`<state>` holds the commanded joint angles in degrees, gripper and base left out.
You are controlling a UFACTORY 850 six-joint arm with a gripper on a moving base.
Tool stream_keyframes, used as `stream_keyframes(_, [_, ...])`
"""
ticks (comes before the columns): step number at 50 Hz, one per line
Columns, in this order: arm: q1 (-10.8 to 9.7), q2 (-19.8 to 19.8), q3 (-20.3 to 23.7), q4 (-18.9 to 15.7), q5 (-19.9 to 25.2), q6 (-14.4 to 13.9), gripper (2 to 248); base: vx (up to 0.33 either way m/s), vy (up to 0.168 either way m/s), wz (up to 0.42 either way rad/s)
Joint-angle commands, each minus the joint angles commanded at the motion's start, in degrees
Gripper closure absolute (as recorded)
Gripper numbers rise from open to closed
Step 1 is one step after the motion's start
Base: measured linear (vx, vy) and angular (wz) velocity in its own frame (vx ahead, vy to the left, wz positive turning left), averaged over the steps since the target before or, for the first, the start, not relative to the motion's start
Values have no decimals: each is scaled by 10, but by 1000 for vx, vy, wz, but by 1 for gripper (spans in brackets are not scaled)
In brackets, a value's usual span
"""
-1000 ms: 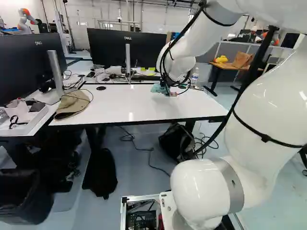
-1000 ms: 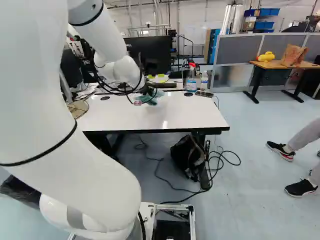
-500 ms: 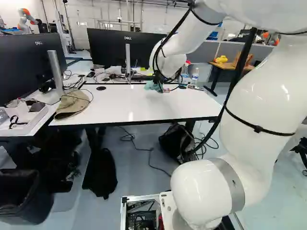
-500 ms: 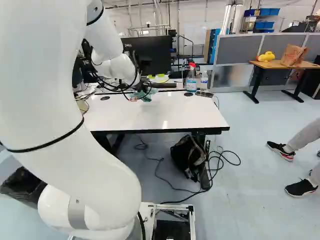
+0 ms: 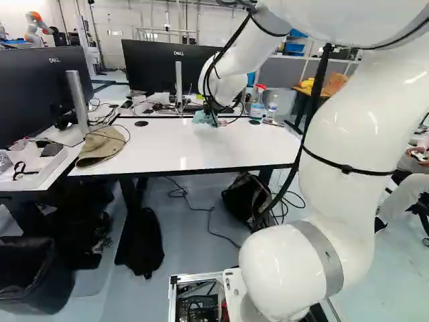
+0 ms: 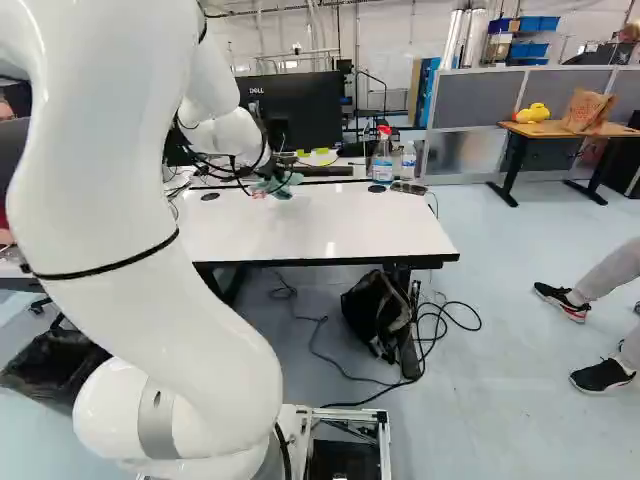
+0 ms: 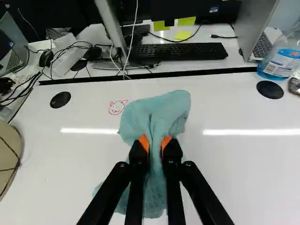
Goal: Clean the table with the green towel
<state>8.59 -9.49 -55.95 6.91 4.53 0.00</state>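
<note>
Stretching wide, the white desk (image 5: 161, 153) lies below the green towel (image 7: 157, 110), bunched toward its far edge; the tool (image 5: 212, 121) has the towel pinched between orange pads (image 7: 144, 142); a small red doodle (image 7: 116, 107) sits just beside the towel.

A glossy white robot arm (image 6: 105, 170) fills the left of the frame. Across the middle stands a white-topped table with a black edge (image 6: 325, 230), a crumpled blue-green cloth towel (image 6: 284, 187) at its upper left. A clear spray bottle with a red head (image 6: 382, 164) stands near its upper right corner; a black fabric bag (image 6: 372, 308) sits below, right of centre.
</note>
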Motion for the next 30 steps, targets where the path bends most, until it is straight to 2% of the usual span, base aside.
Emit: stream_keyframes(30, [40,-65,-74,0,0,0,203,0,0,0])
